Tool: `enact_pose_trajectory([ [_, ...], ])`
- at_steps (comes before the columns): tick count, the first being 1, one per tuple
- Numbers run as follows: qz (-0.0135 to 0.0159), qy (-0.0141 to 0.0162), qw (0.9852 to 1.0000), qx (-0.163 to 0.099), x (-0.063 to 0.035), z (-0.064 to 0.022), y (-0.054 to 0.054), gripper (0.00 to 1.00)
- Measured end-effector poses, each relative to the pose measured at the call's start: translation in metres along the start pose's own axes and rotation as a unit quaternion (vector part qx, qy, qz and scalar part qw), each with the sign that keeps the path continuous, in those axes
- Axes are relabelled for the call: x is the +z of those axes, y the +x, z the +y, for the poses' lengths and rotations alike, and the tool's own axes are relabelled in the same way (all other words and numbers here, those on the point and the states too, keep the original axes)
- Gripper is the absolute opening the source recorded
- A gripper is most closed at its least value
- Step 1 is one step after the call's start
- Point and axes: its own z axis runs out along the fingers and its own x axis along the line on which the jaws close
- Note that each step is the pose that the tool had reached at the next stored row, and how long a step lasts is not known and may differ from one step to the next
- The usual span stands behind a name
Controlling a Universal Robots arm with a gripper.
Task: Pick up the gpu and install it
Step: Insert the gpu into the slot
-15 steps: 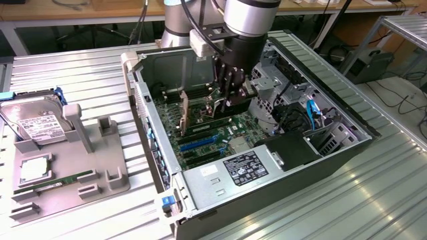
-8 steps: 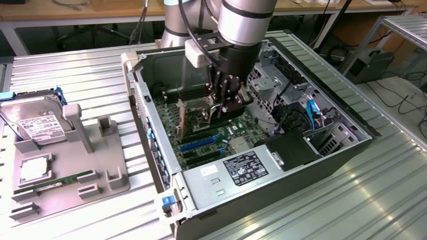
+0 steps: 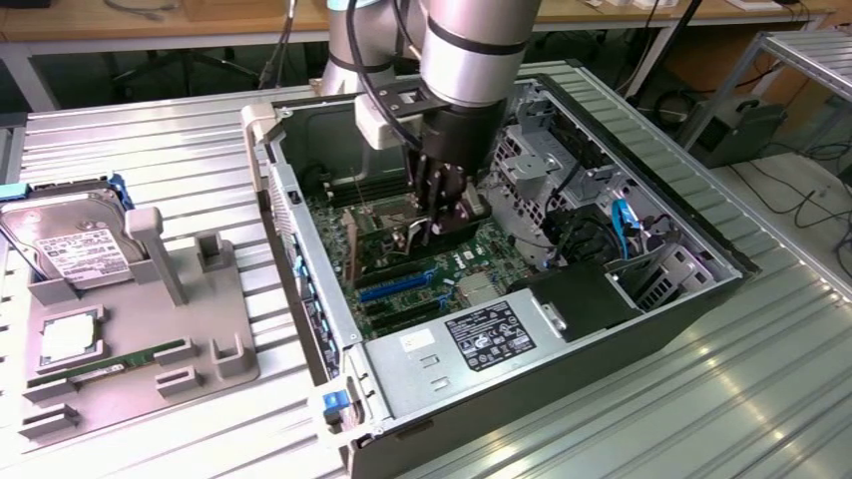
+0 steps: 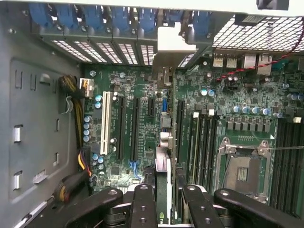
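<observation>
The one gripper (image 4: 164,190) is clamping the single gpu (image 4: 162,180) edge-on inside the case (image 3: 560,349), hovering just above the one motherboard (image 4: 190,95) with the card's bracket pointing toward the case's rear openings. Seating it well is, I judge, calling for a card held upright, parallel over one slot, and pressed evenly. Outside the case, one tray (image 3: 200,329) is holding one hard drive (image 3: 74,249), one memory stick (image 3: 114,361) and one chip (image 3: 67,339).
</observation>
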Motion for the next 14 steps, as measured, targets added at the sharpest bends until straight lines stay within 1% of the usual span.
enact_pose_trajectory([
  [7, -0.0001, -0.0001, 1.0000, 0.000, 0.0023, 0.0006, -0.0001, 0.26],
  [13, -0.0003, -0.0003, 0.9999, 0.010, 0.0065, 0.0041, -0.0012, 0.26],
  [14, -0.0001, -0.0004, 0.9999, 0.011, 0.0078, 0.0064, -0.0014, 0.26],
])
